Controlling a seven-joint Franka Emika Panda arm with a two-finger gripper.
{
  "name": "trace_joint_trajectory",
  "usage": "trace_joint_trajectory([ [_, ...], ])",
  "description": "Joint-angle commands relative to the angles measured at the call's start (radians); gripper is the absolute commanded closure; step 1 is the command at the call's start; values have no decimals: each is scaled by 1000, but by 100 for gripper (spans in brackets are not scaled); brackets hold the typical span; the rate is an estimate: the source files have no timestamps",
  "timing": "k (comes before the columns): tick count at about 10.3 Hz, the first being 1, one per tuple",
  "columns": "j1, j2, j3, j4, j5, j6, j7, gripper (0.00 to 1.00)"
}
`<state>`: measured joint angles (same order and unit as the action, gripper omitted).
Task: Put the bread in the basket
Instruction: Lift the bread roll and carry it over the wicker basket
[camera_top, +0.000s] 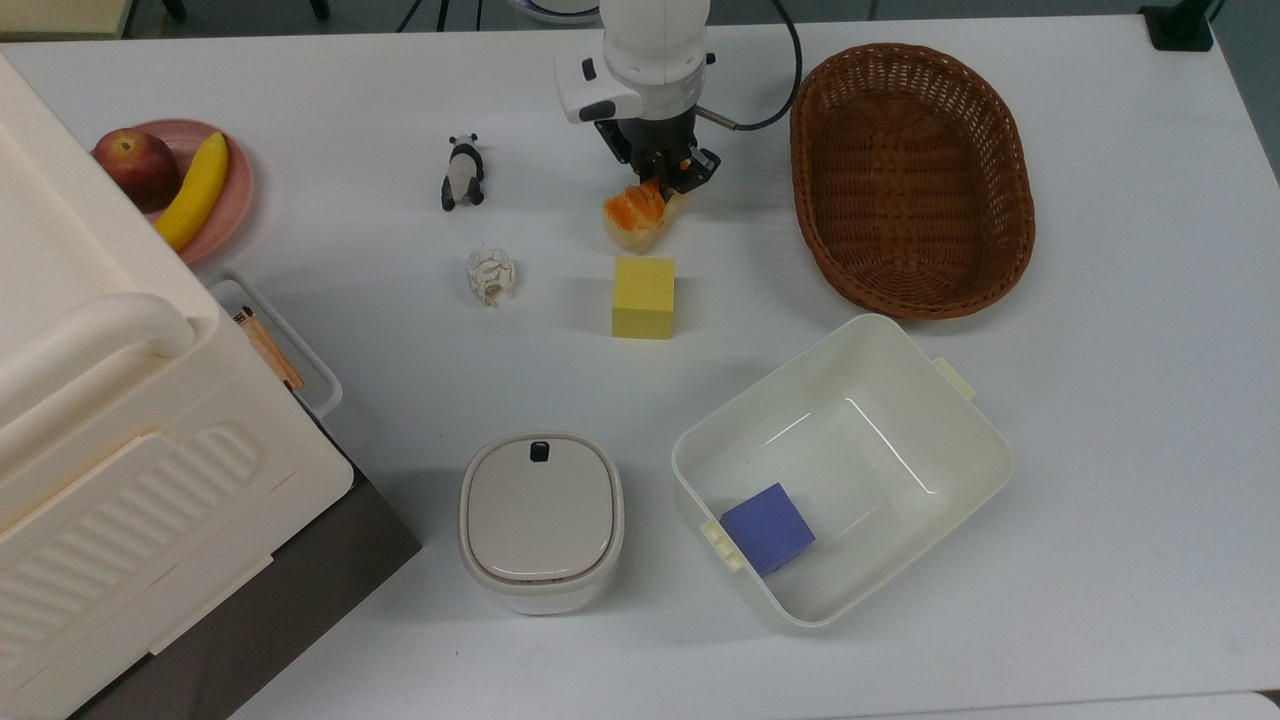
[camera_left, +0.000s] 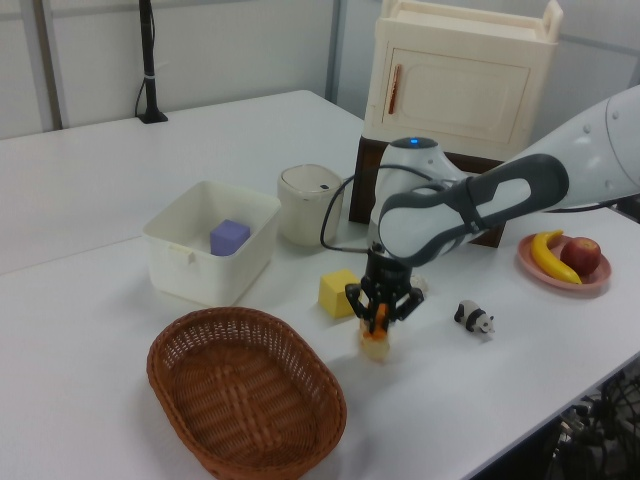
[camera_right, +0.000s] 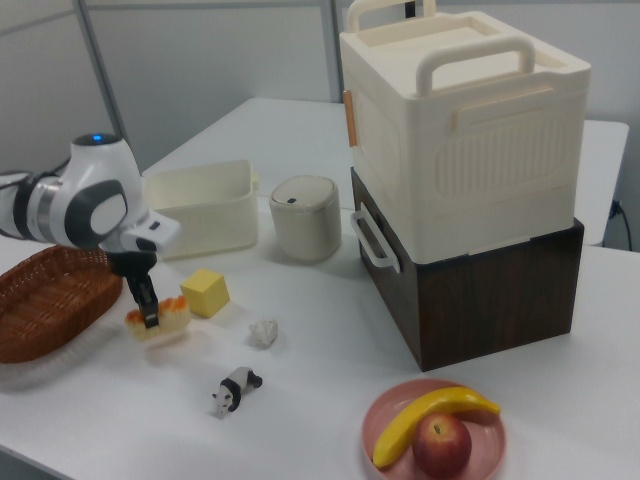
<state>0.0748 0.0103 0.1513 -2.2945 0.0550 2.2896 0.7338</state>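
While the bread (camera_top: 637, 216) sat on the white tabletop (camera_top: 1100, 420), the hand (camera_top: 664, 177) stood directly over it, its two fingers clamped against the loaf's upper end. The basket (camera_top: 910, 175) lay well apart toward the top view's right, and a yellow cube (camera_top: 643, 297) rested near the loaf.

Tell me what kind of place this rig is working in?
Likely a lab test bench: a white table with toy props such as a panda figurine, the bread, and partition walls behind.
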Motion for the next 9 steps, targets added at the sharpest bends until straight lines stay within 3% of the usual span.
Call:
trace_joint_trajectory([
  [1,66,-50,5,97,-12,-160,-10,100],
  [5,170,-50,31,190,5,-230,10,100],
  [9,327,31,39,289,5,-220,10,98],
])
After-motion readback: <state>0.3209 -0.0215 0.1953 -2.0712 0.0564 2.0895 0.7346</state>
